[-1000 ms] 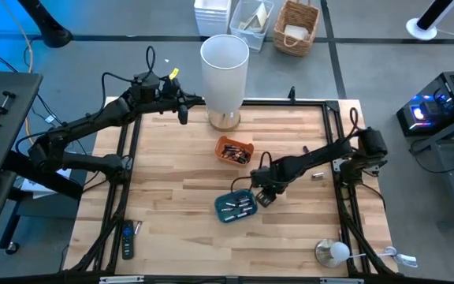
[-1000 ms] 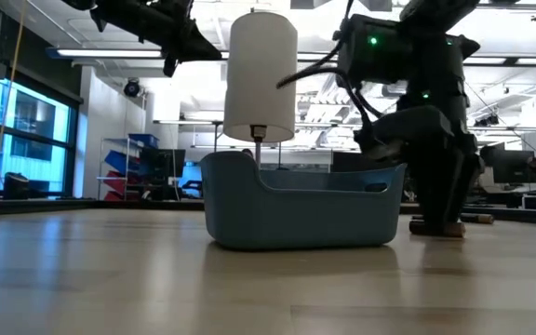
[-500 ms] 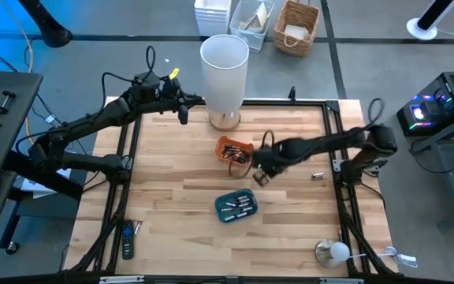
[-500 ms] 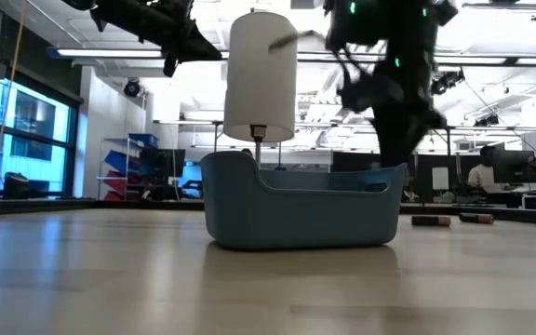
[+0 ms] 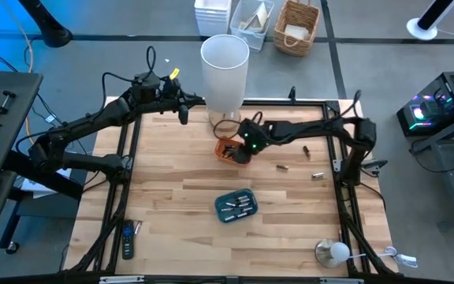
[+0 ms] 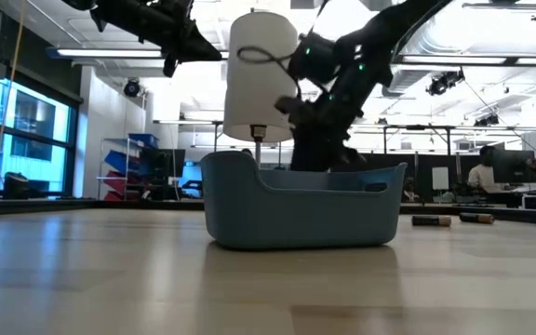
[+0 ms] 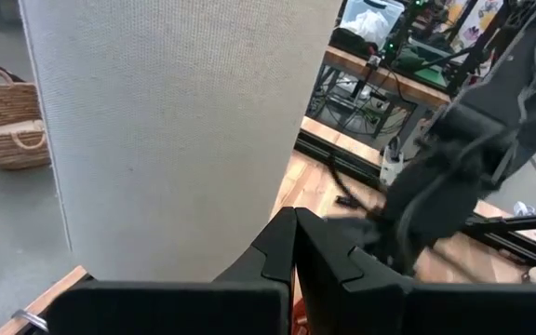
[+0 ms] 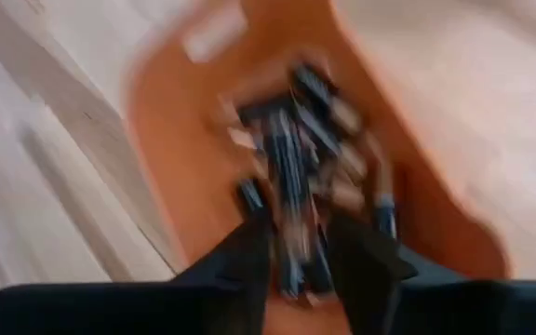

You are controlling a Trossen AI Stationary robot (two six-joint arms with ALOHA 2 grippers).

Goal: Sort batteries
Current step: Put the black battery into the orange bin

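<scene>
An orange tray (image 5: 228,148) full of dark and copper batteries (image 8: 296,158) sits near the table's far middle. My right gripper (image 5: 243,147) hovers over it, open, with its fingers (image 8: 249,256) pointing down above the pile; motion blur hides whether they touch anything. A blue tray (image 5: 236,205) with several batteries rests flat nearer the front, also seen in the low view (image 6: 301,209). Loose batteries (image 5: 279,167) lie on the wood to the right. My left gripper (image 5: 184,110) waits, shut (image 7: 293,244), raised near the far left edge beside a white cylinder.
A tall white cylinder (image 5: 225,71) on a stand rises at the far edge, just behind the orange tray. A black remote (image 5: 127,241) lies at the near left, a round lamp (image 5: 333,252) at the near right. Bare wood spreads between the trays and the left side.
My right gripper has risen from beside the blue tray and swung toward the far edge and leftward, ending over the orange tray. The loose batteries on the right that the arm covered now show.
</scene>
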